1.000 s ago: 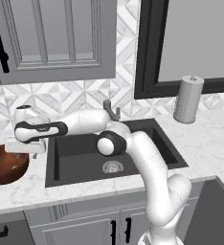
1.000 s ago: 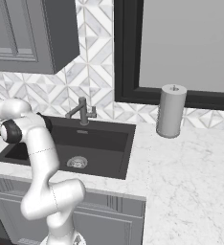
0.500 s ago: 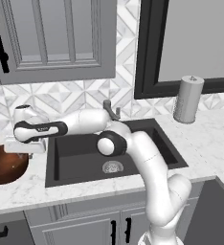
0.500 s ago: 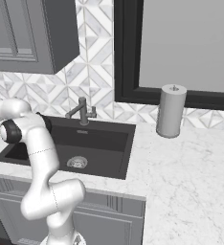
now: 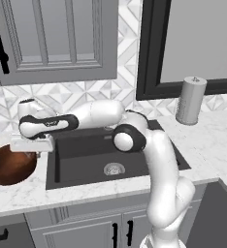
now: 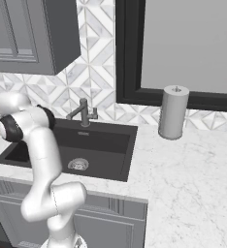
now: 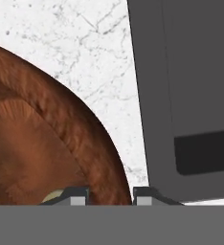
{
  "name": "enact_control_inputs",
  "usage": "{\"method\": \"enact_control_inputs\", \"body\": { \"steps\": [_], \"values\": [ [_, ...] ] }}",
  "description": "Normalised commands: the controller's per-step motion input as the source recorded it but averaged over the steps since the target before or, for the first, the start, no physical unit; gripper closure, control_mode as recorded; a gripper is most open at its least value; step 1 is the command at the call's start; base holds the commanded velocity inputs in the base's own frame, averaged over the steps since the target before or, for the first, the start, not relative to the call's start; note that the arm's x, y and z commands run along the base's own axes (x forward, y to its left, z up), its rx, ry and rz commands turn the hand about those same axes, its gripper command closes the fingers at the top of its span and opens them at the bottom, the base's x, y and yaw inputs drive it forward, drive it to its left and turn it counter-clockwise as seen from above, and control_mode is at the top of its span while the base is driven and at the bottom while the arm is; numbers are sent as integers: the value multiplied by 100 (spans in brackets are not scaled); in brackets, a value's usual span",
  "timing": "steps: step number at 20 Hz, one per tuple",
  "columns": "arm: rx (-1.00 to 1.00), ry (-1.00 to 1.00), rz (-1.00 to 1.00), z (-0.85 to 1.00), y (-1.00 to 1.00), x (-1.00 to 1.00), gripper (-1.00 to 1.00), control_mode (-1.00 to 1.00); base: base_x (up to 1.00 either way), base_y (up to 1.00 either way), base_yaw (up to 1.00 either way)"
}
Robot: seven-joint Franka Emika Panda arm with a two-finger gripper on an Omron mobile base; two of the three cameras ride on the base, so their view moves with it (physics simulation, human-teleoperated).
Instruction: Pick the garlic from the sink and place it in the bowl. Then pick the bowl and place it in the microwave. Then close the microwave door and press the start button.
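- The marble bench (image 5: 18, 193) runs across the lower frame, with the dark sink (image 5: 86, 155) set into it at centre.
- The wooden bowl (image 5: 11, 167) sits on the bench at lower left, just beside the sink.
- My fingers (image 7: 111, 195) are narrowed astride the bowl's rim, gripping it.
- The garlic (image 7: 54, 195), a pale sliver, lies inside the bowl beside my fingertip.
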Motion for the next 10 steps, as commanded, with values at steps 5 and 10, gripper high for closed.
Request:
{"method": "enact_control_inputs", "body": {
  "steps": [5, 10],
  "values": [
    [8, -9, -14, 31, -78, -58, 100, -100, 0, 0, 0],
    [6, -7, -21, 38, -78, -53, 100, -100, 0, 0, 0]
  ]
}}
